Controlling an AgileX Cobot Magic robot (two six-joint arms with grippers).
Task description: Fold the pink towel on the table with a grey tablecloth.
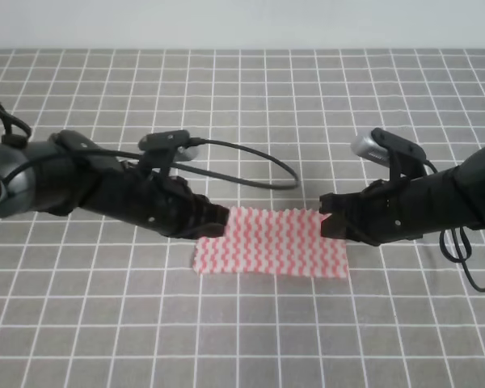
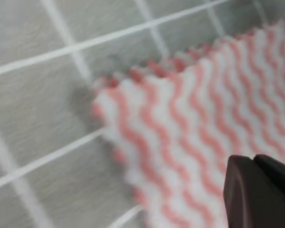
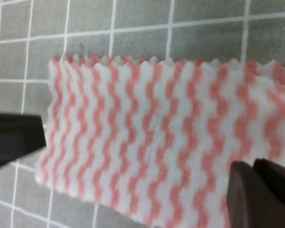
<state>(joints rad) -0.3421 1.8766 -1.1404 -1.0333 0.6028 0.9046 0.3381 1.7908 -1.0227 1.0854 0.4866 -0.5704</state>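
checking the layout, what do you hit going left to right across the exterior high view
left gripper → pink towel → right gripper, all over the grey tablecloth

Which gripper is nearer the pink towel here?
Neither clearly: both are at it. The left gripper is at the pink towel's far left corner, the right gripper at its far right corner.

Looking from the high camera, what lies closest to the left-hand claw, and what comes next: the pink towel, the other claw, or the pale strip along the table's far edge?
1. The pink towel, right at the left gripper's tip, at centre.
2. The right gripper, across the towel, on the right.
3. The pale strip, along the top, beyond the grey tablecloth.
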